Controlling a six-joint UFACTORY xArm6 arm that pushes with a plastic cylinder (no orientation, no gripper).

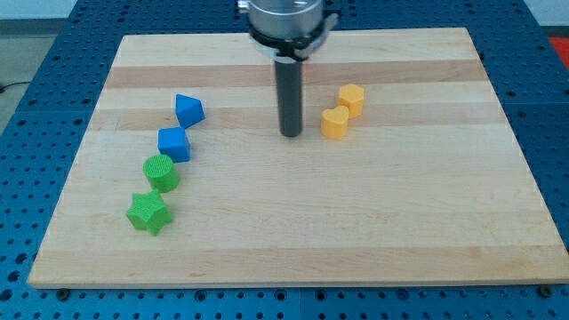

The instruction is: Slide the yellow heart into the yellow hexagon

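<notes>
The yellow heart [334,123] lies on the wooden board [293,231], right of centre near the view's top. The yellow hexagon [351,100] sits just above and to the right of it, and the two touch. My tip [291,133] is on the board a little to the left of the yellow heart, with a small gap between them. The rod rises straight up from the tip to the arm's grey flange at the view's top.
On the board's left, a blue block [188,110], a blue cube [174,143], a green cylinder [162,172] and a green star [148,212] run in a diagonal line. The arm hides the board's top middle.
</notes>
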